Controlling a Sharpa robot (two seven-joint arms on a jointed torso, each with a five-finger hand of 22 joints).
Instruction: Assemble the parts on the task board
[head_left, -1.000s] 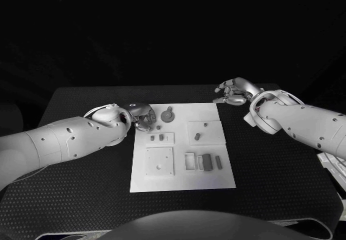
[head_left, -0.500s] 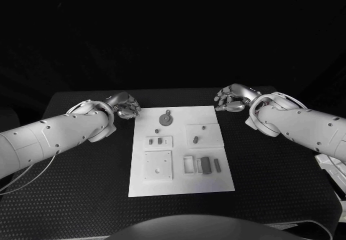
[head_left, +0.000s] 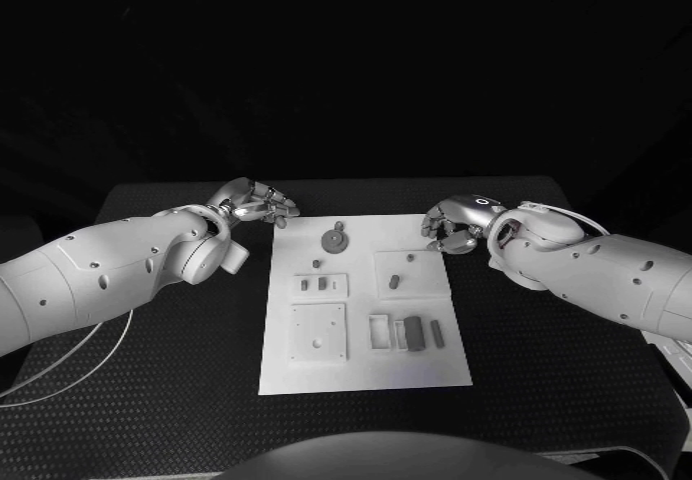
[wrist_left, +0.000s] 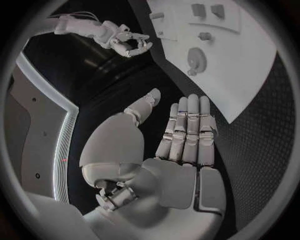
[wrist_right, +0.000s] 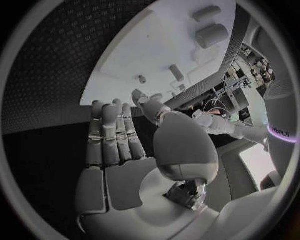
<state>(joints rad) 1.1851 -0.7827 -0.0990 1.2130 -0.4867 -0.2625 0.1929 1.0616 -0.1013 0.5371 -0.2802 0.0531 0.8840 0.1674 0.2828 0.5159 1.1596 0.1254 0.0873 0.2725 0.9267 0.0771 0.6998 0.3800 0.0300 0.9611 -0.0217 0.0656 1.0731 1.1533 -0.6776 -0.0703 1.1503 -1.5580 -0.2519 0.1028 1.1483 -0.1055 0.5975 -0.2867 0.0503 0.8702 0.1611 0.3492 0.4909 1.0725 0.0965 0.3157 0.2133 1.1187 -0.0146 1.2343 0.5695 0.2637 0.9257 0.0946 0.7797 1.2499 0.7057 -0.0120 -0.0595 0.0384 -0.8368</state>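
Note:
The white task board (head_left: 368, 365) lies in the middle of the black table. A round grey part (head_left: 333, 240) rests near its far edge. Two small grey pegs (head_left: 312, 284) stand in a raised block, and short grey bars (head_left: 415, 329) sit in slots at the right. My left hand (head_left: 257, 205) hovers off the board's far left corner; the left wrist view shows this hand (wrist_left: 181, 145) with straight fingers, holding nothing. My right hand (head_left: 454, 226) is at the board's far right corner; the right wrist view shows it (wrist_right: 122, 145) part open and empty.
A square block with one hole (head_left: 319, 330) sits on the board's left half, another block (head_left: 405, 270) with small pegs right of centre. A thin cable (head_left: 65, 360) trails on the table at the left. Black table (head_left: 562, 380) surrounds the board.
My left hand has drawn back from beside the round part to beyond the board's far left corner. My right hand has come nearer, to the far right corner.

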